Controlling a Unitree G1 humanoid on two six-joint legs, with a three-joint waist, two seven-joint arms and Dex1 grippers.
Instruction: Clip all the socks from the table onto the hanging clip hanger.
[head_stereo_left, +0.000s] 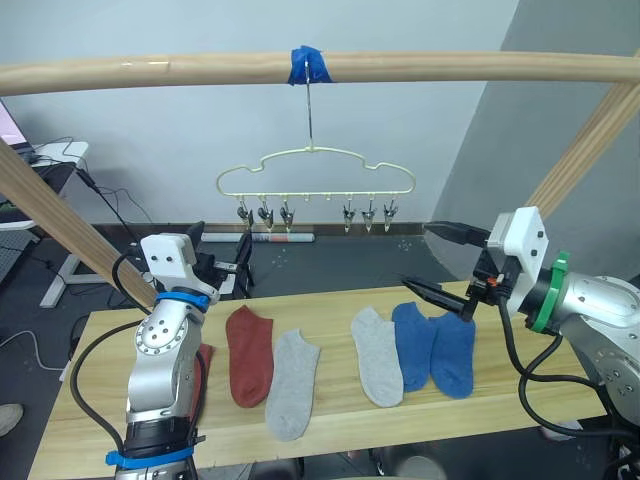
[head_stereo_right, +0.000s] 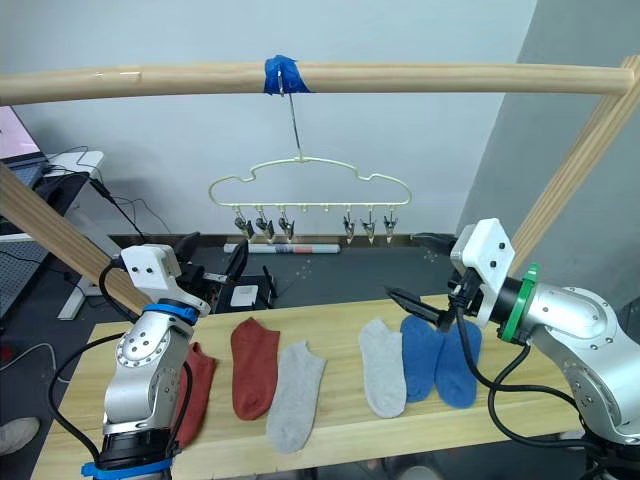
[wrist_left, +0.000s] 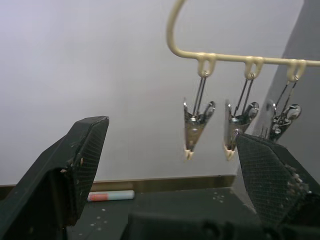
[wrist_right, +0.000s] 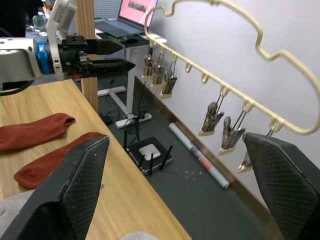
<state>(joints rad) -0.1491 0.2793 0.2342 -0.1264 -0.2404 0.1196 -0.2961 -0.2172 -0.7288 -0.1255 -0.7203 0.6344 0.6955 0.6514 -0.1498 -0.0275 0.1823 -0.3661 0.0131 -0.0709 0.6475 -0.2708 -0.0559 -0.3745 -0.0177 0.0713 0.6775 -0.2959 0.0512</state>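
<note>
The left claw (head_stereo_left: 218, 258) hangs spread and empty above the far left edge of the desk (head_stereo_left: 330, 415), its black fingers aimed at the clip hanger (head_stereo_left: 315, 180). The right claw (head_stereo_left: 440, 262) is likewise spread and empty, over the far right edge just above the blue socks (head_stereo_left: 436, 347). All six socks lie flat on the pale wood planks: one rust-red sock (head_stereo_right: 196, 385) partly hidden behind the left arm, a second rust-red sock (head_stereo_left: 249, 353), two grey socks (head_stereo_left: 293, 383) (head_stereo_left: 377, 354) and the blue pair overlapping at the right. The thin cream wavy hanger hangs by its long hook from a round wooden pole (head_stereo_left: 420, 67) under blue tape (head_stereo_left: 308, 64), its silver clips (wrist_left: 196, 122) in two clusters of three. A slanted pole (head_stereo_left: 60, 225) crosses beside the left arm.
</note>
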